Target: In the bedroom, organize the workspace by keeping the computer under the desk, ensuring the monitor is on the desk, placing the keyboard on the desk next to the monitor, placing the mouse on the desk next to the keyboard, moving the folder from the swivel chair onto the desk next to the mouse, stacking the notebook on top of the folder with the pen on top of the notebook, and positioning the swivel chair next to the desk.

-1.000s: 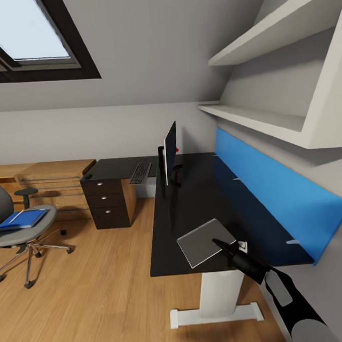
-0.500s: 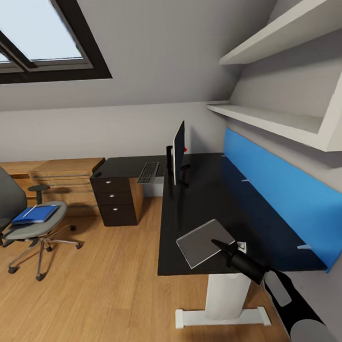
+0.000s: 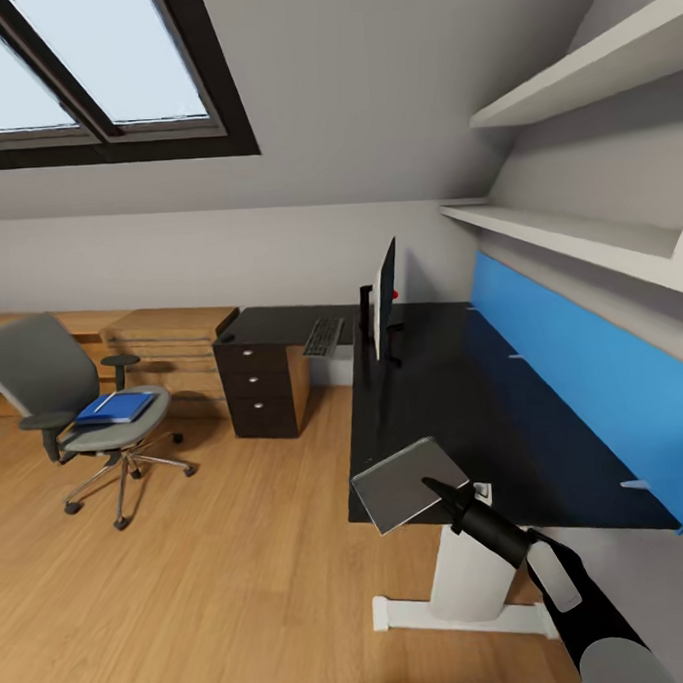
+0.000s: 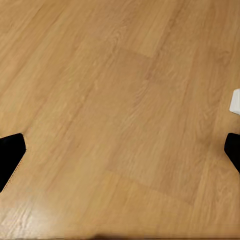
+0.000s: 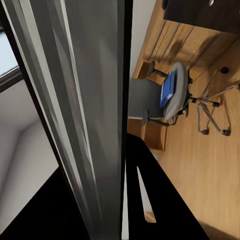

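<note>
Bedroom desk (image 3: 455,396) below the right gripper (image 3: 436,491), clamped on the computer (image 3: 409,481): lower it gently underneath.

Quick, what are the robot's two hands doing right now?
Left gripper: open, nothing between its fingers, wooden floor below.
Right gripper: shut on a grey flat panel above the desk.

I count one desk (image 3: 456,416) carrying one monitor (image 3: 384,297) and one keyboard (image 3: 324,335). Left of the desk: one swivel chair (image 3: 79,395) with one blue folder (image 3: 115,407). Three drawers (image 3: 257,386) sit under it; two shelves (image 3: 576,239) hang above.
</note>
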Controlling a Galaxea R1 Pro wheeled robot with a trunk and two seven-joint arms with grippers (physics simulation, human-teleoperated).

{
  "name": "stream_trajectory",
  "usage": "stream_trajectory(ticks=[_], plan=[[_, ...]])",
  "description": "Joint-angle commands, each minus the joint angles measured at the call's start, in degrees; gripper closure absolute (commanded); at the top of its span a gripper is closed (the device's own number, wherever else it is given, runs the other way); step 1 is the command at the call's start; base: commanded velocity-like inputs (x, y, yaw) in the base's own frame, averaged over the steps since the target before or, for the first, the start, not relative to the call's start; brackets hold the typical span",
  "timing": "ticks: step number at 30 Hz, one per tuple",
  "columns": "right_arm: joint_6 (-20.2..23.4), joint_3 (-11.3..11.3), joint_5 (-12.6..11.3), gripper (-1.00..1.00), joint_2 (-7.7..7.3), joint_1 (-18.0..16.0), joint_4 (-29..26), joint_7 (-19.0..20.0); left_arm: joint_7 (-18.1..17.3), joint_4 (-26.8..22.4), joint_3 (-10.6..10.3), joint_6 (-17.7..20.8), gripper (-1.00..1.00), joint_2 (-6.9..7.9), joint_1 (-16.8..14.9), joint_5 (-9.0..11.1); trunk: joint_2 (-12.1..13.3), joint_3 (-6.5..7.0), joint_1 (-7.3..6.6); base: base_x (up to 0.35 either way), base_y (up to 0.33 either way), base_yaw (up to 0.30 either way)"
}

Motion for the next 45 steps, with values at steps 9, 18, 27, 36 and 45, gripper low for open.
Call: stream_trajectory(ticks=[9,18,27,36,45], plan=[[0.36,-0.10,-0.17,1.00,-0.05,-0.04,0.02,0.11,-0.06,0.04,0.35,-0.11,-1.00,0.00,-0.04,-0.19,-0.05,-0.07,-0.02,-0.159,0.291,0.005],[0.23,-0.10,-0.10,1.00,-0.06,-0.04,0.64,0.11,-0.11,0.04,0.35,-0.10,-1.00,0.01,-0.03,-0.19,-0.05,-0.07,-0.02,-0.029,0.334,0.001],[0.11,-0.10,-0.08,1.00,-0.14,-0.04,1.65,0.04,-0.12,0.04,0.35,-0.17,-1.00,0.00,-0.04,-0.19,-0.05,-0.07,-0.02,0.058,0.338,0.000],[0.10,-0.10,-0.08,1.00,-0.23,-0.04,1.75,-0.05,-0.12,0.04,0.35,-0.19,-1.00,0.05,-0.04,-0.19,-0.05,-0.07,-0.02,0.133,0.328,0.000],[0.09,-0.18,-0.08,1.00,-0.38,-0.04,1.76,-0.01,-0.12,0.04,0.35,-0.19,-1.00,0.08,-0.03,-0.19,-0.05,-0.07,-0.02,0.192,0.296,0.000]])
